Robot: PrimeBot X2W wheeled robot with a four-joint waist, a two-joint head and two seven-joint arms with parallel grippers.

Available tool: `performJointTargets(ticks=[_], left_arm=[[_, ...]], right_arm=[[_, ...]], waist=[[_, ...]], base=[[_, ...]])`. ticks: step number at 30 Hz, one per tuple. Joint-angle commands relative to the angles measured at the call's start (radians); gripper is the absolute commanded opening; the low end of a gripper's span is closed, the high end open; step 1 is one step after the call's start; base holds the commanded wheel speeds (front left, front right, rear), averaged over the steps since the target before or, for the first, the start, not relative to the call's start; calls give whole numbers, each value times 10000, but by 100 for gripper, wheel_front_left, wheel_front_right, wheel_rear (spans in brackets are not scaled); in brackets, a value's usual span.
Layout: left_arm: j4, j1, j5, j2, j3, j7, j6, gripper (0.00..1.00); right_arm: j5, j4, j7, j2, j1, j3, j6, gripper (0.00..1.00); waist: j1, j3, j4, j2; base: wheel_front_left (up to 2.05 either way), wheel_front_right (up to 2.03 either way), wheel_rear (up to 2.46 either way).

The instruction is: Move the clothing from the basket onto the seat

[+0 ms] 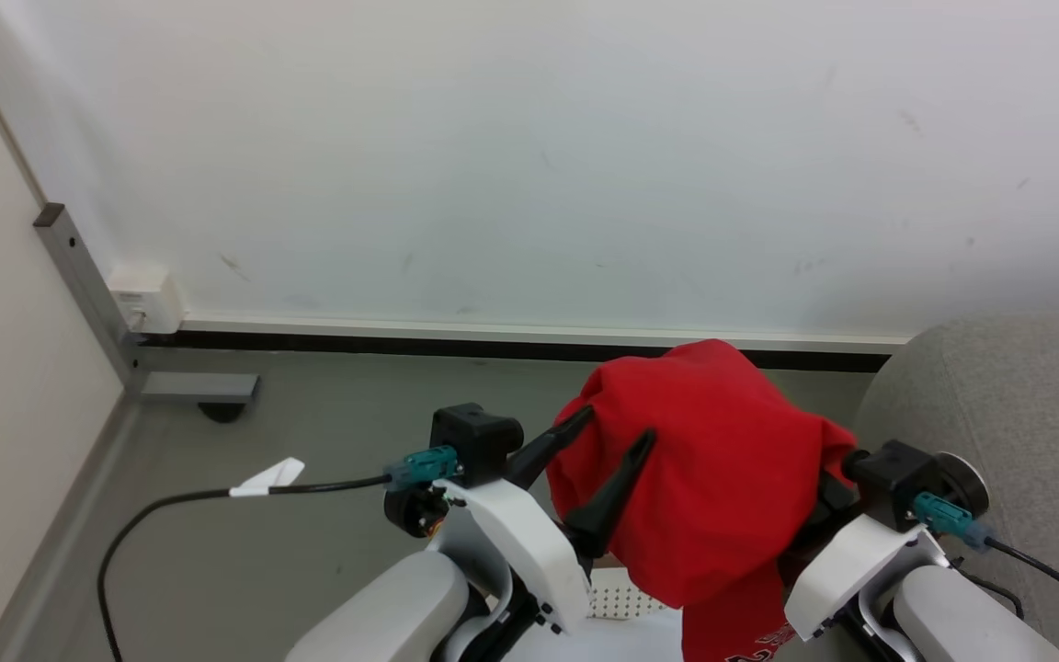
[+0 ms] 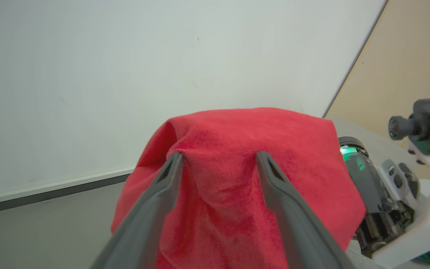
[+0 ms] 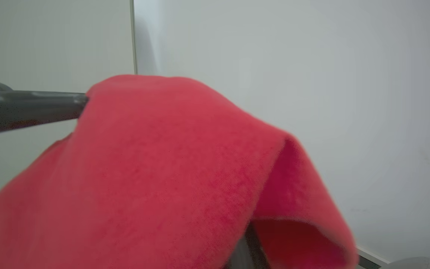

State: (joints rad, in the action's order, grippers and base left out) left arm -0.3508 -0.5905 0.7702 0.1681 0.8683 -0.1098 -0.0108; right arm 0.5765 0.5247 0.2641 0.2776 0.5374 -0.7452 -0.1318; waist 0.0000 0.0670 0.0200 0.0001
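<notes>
**A:** What stood around the robot at that moment?

**B:** A white wall (image 1: 529,165) faced it, with a dark skirting strip along its foot and grey floor (image 1: 327,432) below. At the left was a grey metal post (image 1: 79,276) with a white wall box (image 1: 145,299) beside it. A black cable (image 1: 171,501) with a white tag looped up to the left wrist.

**A:** Was anything in the way?

**B:** The clothing (image 1: 704,478) itself was. It draped over the right gripper (image 1: 824,519) and hid its fingers. Together with the left forearm it covered most of the basket (image 1: 621,598), which showed as a perforated white patch underneath. The right wrist stood between the shirt and the seat (image 1: 998,414).

**A:** How many of each?

**B:** One shirt, one basket, one seat, two grippers, and two teal plugs (image 1: 424,464), one at each wrist.

**A:** Where was the shirt, and which way did it run?

**B:** It was up in the air above the basket, just left of the seat. It hung like a tent with its peak toward the wall. In the head view its long axis ran from that peak down to a tail at the bottom edge, where some white lettering showed.

**A:** And the grippers?

**B:** The left gripper (image 1: 610,432) was spread wide, with both fingertips against the near face of the cloth and nothing pinched between them. The right was closed beneath the fabric and the shirt hung from it, though the pinch itself was hidden.
</notes>
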Motion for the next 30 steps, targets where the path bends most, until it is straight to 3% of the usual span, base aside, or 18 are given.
performJointTargets(ticks=[1,8,18,30], left_arm=[[143,122,-14,34,-31,-167,15,100],[651,181,-178,214,-144,-496,194,100],[952,457,-537,548,-132,-963,345,100],[1121,453,-1176,681,144,-1365,117,100]], right_arm=[[-111,-125,4,44,-325,297,21,0],[-21,-556,4,67,-990,1308,21,0],[-20,-1592,4,228,-1829,2752,21,0],[-238,-2453,3,445,-2540,3891,21,0]], waist=[[0,-21,-153,-1],[0,-62,-695,-1],[0,-240,-2099,-1],[0,-355,-3918,-1]], base=[[0,0,0],[0,0,0],[0,0,0],[0,0,0]])
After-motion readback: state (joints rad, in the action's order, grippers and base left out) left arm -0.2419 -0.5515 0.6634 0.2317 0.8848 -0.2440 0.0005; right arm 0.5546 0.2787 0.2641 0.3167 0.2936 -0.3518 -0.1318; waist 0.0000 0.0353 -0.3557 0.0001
